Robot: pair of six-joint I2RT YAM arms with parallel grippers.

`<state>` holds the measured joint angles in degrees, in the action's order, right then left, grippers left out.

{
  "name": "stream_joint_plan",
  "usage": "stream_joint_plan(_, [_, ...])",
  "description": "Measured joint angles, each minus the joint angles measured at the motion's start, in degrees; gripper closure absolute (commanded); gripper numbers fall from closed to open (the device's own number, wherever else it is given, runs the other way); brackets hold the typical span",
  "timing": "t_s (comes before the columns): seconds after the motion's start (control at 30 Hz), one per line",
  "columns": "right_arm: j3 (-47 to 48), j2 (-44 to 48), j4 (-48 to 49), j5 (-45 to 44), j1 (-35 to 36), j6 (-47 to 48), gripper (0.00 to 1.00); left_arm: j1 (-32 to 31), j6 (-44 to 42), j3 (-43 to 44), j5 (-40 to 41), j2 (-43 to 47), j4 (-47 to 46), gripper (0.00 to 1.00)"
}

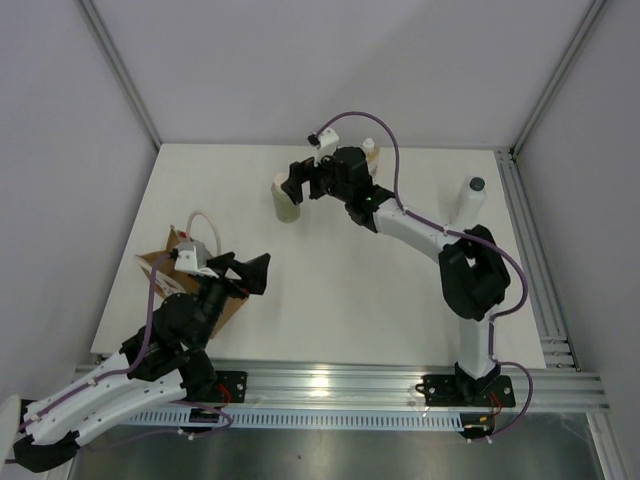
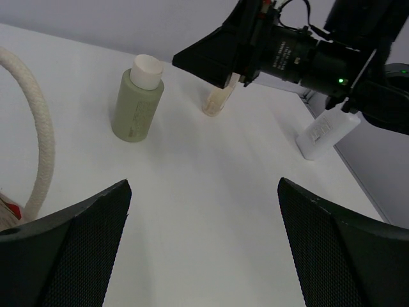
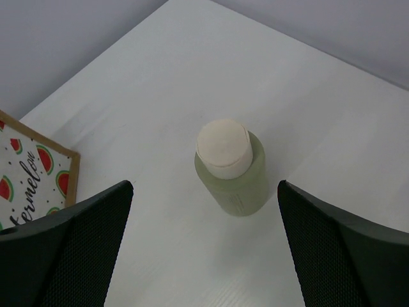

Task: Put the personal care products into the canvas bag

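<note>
Right wrist view: the right gripper (image 3: 204, 187) hangs wide open and empty above the upright olive-green bottle (image 3: 231, 173) on the white table (image 3: 319, 96). The left gripper (image 1: 252, 272), also spread and holding nothing, sits beside the canvas bag (image 1: 150, 264), whose inside the arm hides. Farther back stands the amber bottle (image 2: 217, 102), and the white bottle (image 1: 472, 198) is near the table's right edge.
</note>
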<state>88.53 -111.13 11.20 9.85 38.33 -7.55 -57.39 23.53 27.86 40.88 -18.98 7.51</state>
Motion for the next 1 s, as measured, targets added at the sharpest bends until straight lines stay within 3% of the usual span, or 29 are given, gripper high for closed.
stream_joint_plan(0.23, [9.29, -11.28, -0.44, -0.5, 0.55, 3.39, 0.01, -0.04, 0.44, 0.0, -0.02, 0.07, -0.11, 0.01])
stream_joint_plan(0.73, [18.62, -23.93, 0.26, -0.04, 1.31, 6.29, 0.02, -0.26, 0.44, 0.0, -0.46, 0.83, -0.17, 0.01])
stream_joint_plan(0.83, [19.63, -25.53, 0.44, 0.07, 1.36, 6.34, 0.07, -0.26, 0.44, 0.0, -0.5, 0.72, -0.17, 0.01])
stream_joint_plan(1.0, [19.04, -26.1, 1.51, -0.07, 1.6, 6.6, 0.31, -0.26, 0.37, 0.0, -0.52, 0.57, -0.2, 0.01])
